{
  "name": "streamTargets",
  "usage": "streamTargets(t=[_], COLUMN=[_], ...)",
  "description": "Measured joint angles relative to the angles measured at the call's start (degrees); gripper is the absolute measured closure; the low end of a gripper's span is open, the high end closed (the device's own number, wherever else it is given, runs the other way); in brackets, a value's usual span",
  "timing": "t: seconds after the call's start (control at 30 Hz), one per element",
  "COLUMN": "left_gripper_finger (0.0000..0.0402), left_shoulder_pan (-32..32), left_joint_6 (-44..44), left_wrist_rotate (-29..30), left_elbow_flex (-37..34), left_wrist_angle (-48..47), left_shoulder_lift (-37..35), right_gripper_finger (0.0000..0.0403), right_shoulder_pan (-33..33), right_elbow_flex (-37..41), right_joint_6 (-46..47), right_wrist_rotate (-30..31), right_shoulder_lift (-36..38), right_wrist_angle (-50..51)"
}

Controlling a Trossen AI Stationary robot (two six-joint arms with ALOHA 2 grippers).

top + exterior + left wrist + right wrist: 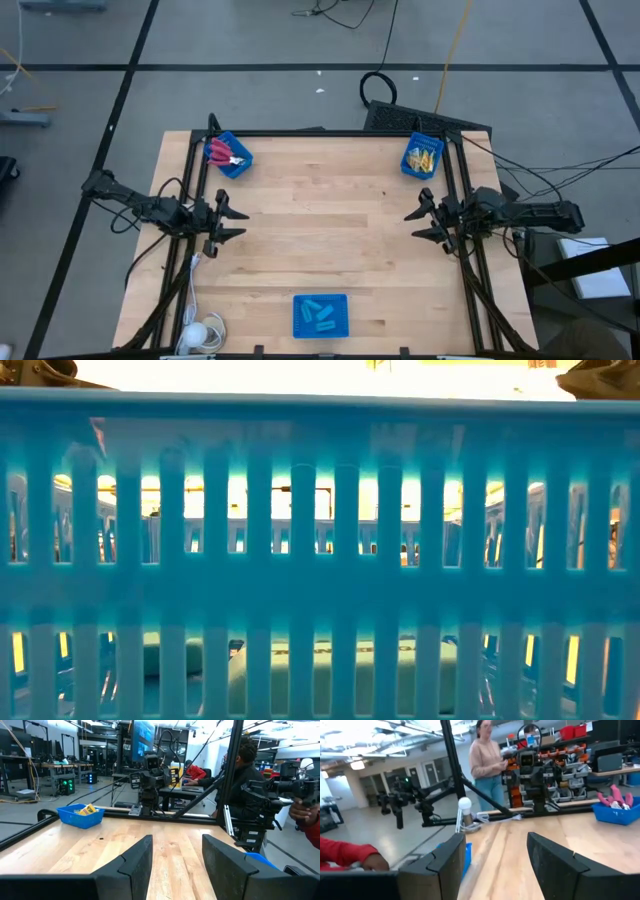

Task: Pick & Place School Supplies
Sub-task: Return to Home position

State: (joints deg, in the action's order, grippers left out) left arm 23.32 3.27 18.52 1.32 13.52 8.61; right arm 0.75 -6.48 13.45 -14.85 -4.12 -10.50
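Red-handled scissors (221,152) lie in a blue bin at the far left corner, also seen as scissors (615,797) in the right wrist view. Yellow-orange packs (423,158) fill a blue bin at the far right corner; the same packs (86,809) show in the left wrist view. Light-blue oblong pieces (319,313) lie in a blue bin at the near edge, and the low view shows the pieces (300,675) through its slats. My left gripper (234,222) is open by the left edge. My right gripper (421,224) is open by the right edge. Neither is near any item.
Black frame rails (197,190) run along the table's left, far and right edges. A white lamp (200,335) sits at the near left corner. The near bin's slatted wall (320,510) fills the low view. People (487,760) stand beyond the table. Bare wood (330,220) lies between the arms.
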Motion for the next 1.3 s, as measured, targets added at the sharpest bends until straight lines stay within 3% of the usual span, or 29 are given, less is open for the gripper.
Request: streamTargets(t=[0.23,0.53,1.3], left_gripper_finger=[0.0229,0.0229,0.0229], left_shoulder_pan=[0.0,-0.01,0.0], left_joint_6=[0.0,0.01,0.0], left_wrist_rotate=[0.0,0.0,0.0], left_elbow_flex=[0.0,0.01,0.02], left_wrist_angle=[0.0,0.0,0.0], left_shoulder_lift=[0.0,0.01,0.01], right_gripper_finger=[0.0201,0.02,0.0197], right_shoulder_pan=[0.0,0.0,-0.02], right_elbow_flex=[0.03,2.71,4.44], right_joint_6=[-2.49,-3.91,-7.76], right_wrist_rotate=[3.95,10.57,13.59], right_shoulder_lift=[3.62,3.91,3.91], right_wrist_angle=[5.32,5.14,7.57])
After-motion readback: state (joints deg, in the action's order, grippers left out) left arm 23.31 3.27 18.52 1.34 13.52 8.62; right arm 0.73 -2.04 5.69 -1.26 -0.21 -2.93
